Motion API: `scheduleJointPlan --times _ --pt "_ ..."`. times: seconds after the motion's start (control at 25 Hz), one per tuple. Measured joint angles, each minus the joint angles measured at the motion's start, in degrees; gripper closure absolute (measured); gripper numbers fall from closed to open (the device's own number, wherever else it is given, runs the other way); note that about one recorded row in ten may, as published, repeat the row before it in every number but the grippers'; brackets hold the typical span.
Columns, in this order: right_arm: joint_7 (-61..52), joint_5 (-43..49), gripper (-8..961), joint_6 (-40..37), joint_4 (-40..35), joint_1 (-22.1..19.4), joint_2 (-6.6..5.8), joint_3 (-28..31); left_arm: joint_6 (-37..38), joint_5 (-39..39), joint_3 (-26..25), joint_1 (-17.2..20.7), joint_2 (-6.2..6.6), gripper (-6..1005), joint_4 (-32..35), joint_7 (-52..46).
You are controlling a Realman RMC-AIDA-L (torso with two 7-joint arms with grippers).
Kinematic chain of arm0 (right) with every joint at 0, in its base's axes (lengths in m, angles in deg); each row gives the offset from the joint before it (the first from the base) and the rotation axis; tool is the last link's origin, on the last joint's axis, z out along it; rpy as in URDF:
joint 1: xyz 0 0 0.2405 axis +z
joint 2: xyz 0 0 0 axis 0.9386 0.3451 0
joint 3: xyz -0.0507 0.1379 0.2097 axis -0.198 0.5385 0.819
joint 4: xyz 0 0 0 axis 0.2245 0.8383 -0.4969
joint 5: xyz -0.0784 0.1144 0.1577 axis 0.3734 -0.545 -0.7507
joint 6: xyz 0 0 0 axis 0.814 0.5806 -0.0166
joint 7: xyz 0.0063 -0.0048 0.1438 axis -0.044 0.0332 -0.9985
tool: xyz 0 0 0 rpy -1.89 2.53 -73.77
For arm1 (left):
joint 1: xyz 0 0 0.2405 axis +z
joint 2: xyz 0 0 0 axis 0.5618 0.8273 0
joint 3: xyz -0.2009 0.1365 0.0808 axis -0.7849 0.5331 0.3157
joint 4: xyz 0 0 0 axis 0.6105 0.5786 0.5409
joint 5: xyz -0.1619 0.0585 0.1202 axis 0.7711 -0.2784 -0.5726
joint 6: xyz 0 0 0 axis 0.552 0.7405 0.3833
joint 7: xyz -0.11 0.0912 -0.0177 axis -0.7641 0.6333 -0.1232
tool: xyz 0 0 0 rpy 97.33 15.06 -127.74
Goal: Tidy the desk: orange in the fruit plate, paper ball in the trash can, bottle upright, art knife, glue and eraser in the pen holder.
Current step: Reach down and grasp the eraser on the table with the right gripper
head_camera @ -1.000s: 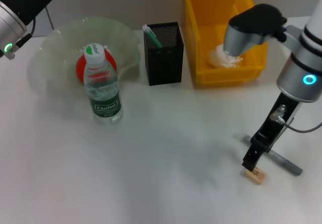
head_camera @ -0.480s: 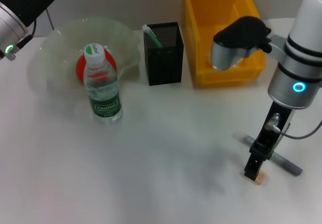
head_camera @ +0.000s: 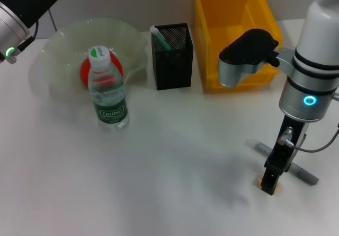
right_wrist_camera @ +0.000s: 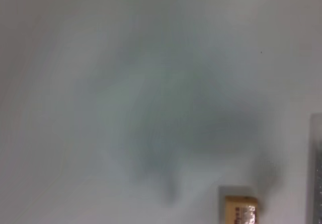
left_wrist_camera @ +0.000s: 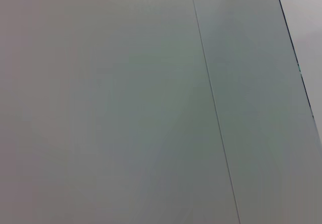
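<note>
My right gripper (head_camera: 270, 184) is down at the table at the front right, right over the small yellow eraser (head_camera: 261, 182), which mostly hides behind it. The eraser also shows in the right wrist view (right_wrist_camera: 240, 210). The grey art knife (head_camera: 303, 173) lies flat just behind the gripper. The water bottle (head_camera: 107, 87) stands upright in front of the orange (head_camera: 84, 72), which sits in the clear fruit plate (head_camera: 58, 45). The black pen holder (head_camera: 172, 58) holds a green-and-white glue stick (head_camera: 159, 37). My right arm hides the paper ball. My left arm (head_camera: 16, 13) is parked at the far left.
The yellow bin (head_camera: 233, 13) stands at the back right, beside the pen holder. The right arm's wrist housing (head_camera: 243, 55) hangs in front of the bin. The left wrist view shows only a plain grey wall.
My right arm has shifted slightly and lowered a little. Its gripper has come down from beside the eraser to right over it, so it now covers most of the eraser.
</note>
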Motion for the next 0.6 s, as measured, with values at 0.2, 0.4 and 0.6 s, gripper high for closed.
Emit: scheduleJointPlan --times 0.2,0.4,0.6 --pt "-0.57 0.02 277 1.49 0.6 0.16 0.07 -1.91 0.0 0.0 0.0 0.0 0.0 293 0.0 0.0" --pt "-0.69 -0.1 278 2.59 1.89 0.71 0.12 -2.17 0.0 0.0 0.0 0.01 0.0 293 0.0 0.0" --pt "-0.96 -0.22 279 3.45 2.94 1.46 0.26 -2.52 -0.02 0.0 0.0 0.01 0.0 293 0.0 0.26"
